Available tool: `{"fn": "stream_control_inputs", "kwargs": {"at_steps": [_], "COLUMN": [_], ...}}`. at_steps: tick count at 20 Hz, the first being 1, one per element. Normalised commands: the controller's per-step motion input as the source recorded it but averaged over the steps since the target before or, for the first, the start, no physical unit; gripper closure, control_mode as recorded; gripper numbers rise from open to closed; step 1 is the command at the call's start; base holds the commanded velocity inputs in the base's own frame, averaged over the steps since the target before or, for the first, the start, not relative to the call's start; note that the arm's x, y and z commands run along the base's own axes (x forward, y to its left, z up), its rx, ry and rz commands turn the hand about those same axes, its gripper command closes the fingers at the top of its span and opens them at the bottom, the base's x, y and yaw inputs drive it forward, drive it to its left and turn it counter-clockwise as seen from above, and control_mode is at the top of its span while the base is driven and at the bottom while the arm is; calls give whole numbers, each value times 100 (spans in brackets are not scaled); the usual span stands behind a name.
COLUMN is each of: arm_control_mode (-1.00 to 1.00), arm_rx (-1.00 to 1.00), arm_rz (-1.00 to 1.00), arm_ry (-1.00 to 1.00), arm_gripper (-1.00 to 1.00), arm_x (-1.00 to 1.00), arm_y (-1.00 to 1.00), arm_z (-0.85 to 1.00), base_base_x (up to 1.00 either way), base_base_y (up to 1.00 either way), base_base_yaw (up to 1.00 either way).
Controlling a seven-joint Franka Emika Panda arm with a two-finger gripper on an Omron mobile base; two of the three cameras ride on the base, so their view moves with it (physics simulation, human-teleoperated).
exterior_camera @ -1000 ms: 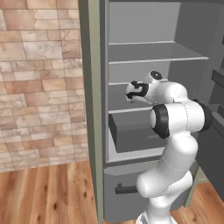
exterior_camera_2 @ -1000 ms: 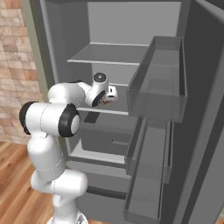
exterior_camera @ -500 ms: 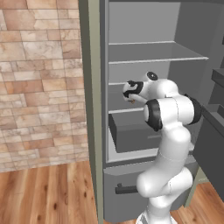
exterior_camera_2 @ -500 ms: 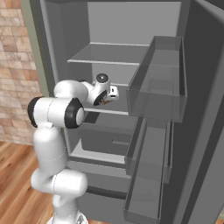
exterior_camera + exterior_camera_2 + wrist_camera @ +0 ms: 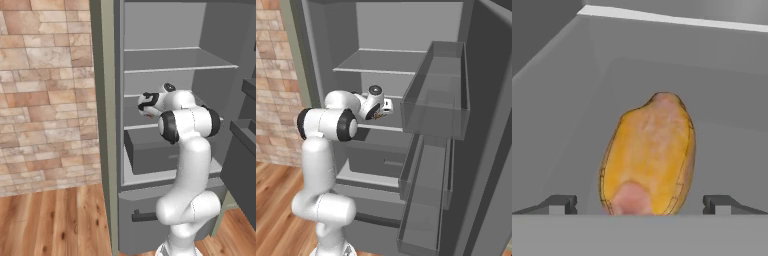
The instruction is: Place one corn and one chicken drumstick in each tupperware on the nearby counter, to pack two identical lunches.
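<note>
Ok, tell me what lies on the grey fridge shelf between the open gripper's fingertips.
An orange-yellow roasted chicken drumstick lies between the open gripper fingertips on the grey fridge shelf. Its underside is hidden.

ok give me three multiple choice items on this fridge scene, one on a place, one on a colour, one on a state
1. Where does the gripper reach?
A. inside the open fridge
B. over a sink
C. at the floor

2. What colour is the chicken drumstick in the hand view?
A. blue
B. orange-yellow
C. white

3. How do the jaws stand?
A. shut on the drumstick
B. shut on nothing
C. open, one tip either side of it

Answers: 1 A, the hand is among the shelves; 2 B, the hand view shows that skin; 3 C, gaps show beside both tips.
</note>
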Motion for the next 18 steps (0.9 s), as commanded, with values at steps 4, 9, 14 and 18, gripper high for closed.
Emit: {"fn": "stream_control_inputs", "kwargs": {"at_steps": [4,9,14,18], "arm_control_mode": [-100,-100,-100,-100], "arm_rx": [0,0,0,0], "arm_rz": [0,0,0,0], "arm_ry": [0,0,2,3], "arm_gripper": [-100,-100,100,100], "arm_x": [39,27,0,0], "arm_y": [0,0,0,0], "arm_z": [-19,-25,-48,-53], "base_base_x": [0,0,0,0], "base_base_y": [0,0,0,0], "base_base_yaw": [0,0,0,0]}}
